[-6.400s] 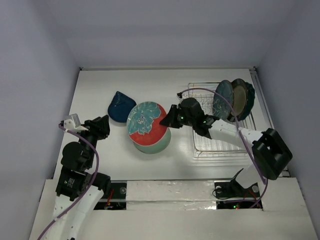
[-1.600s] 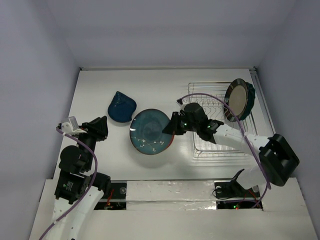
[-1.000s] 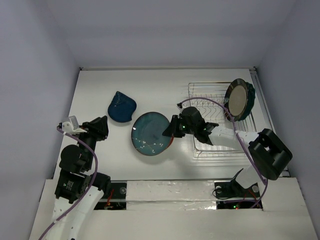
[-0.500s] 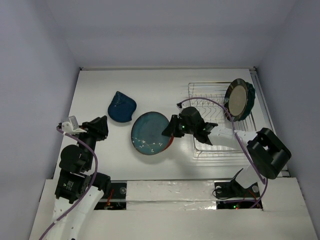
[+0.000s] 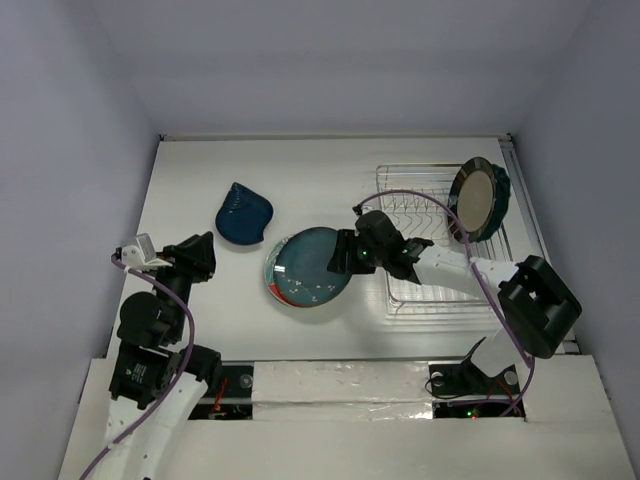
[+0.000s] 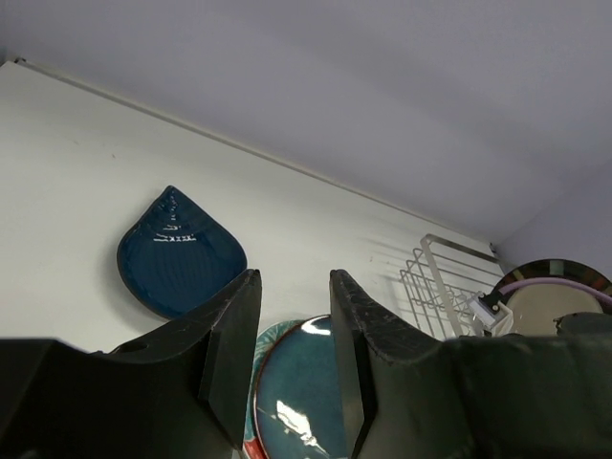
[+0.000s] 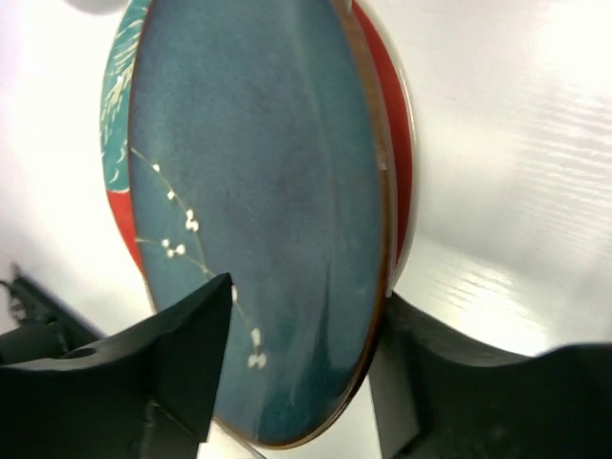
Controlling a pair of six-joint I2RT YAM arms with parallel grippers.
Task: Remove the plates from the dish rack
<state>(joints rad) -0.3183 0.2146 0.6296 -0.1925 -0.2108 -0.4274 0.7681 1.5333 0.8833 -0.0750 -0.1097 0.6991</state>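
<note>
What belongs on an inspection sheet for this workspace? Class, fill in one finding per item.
Surface: white table.
Job's things: olive-centred plate and another behind it upright in dish rack; dark teal plate resting on teal-and-red plate; shell plate flat on table.
Clutter: nothing seen.
Grippers: right gripper clamps dark teal plate's rim; left gripper open, holding nothing.
Cables: a purple cable along each arm; the right one arcs over the rack.
Surroundings: plain pale walls.

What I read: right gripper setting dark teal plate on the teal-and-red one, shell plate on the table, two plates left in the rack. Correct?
One slip: the dish rack holds only the olive-centred plate, per the top external view. Rest correct: right gripper on the dark teal plate over the teal-and-red plate, shell plate on the table.
</note>
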